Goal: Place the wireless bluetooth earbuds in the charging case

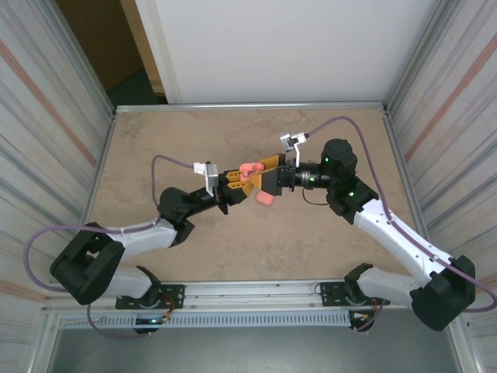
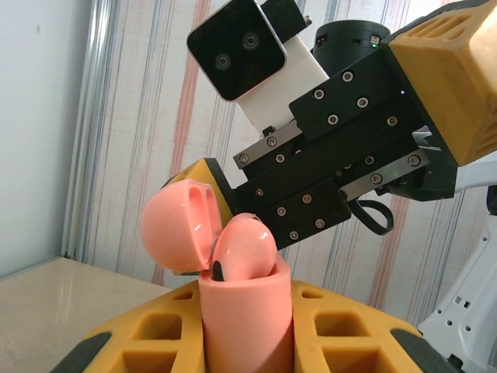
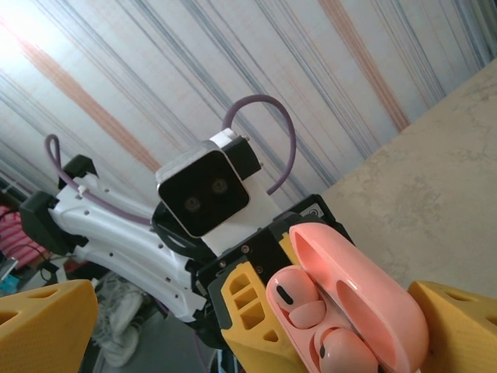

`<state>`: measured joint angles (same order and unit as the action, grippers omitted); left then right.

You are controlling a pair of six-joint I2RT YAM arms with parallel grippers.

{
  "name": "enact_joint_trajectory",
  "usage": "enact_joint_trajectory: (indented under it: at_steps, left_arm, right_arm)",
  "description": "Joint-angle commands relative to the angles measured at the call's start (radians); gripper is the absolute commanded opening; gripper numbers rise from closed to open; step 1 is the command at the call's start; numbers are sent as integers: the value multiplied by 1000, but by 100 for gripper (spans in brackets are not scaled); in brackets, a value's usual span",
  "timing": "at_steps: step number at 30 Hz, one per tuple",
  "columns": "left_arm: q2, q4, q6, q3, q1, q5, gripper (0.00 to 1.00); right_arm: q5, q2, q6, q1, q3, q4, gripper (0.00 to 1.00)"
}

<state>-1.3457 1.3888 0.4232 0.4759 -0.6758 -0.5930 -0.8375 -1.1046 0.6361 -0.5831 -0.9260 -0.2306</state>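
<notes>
The pink charging case (image 2: pixel 247 318) stands upright between the yellow fingers of my left gripper (image 2: pixel 247 342), which is shut on its body. Its lid (image 2: pixel 175 225) hangs open to the left. One of the wireless bluetooth earbuds (image 2: pixel 245 249) pokes its rounded head out of the case top. In the right wrist view two earbuds (image 3: pixel 299 295) (image 3: pixel 342 350) sit side by side in the case (image 3: pixel 365 287). My right gripper (image 3: pixel 252 322) is open, one yellow finger on each side of the case. From above, both grippers (image 1: pixel 239 180) (image 1: pixel 262 176) meet over mid-table at the case (image 1: pixel 249 169).
A small pink piece (image 1: pixel 265 199) lies on the beige table (image 1: pixel 155 148) just below the two grippers. Striped walls close in the table on the left and right. The right arm's wrist camera (image 2: pixel 252 47) hangs close above the case.
</notes>
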Motion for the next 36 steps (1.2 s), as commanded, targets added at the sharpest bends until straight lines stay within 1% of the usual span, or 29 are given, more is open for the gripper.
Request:
enact_joint_trajectory:
  at_steps: [1, 18, 24, 27, 30, 36]
  left_arm:
    - [-10, 5, -10, 18, -2, 32, 0]
    - [5, -15, -15, 12, -2, 44, 0]
    - [29, -40, -22, 1, -3, 55, 0]
    - [60, -103, -45, -9, -2, 71, 0]
    - [101, -196, -68, -26, -2, 104, 0]
    - [182, -500, -91, -38, 11, 185, 0]
  right_arm:
    - [-31, 38, -30, -11, -30, -2, 100]
    - [-12, 64, -37, -15, 1, 3, 100]
    - [53, 96, -71, -7, -2, 64, 100]
    - [99, 110, -73, 17, 10, 93, 100]
    - [150, 167, -65, 55, 36, 123, 100]
    - [251, 227, -10, 148, 123, 144, 100]
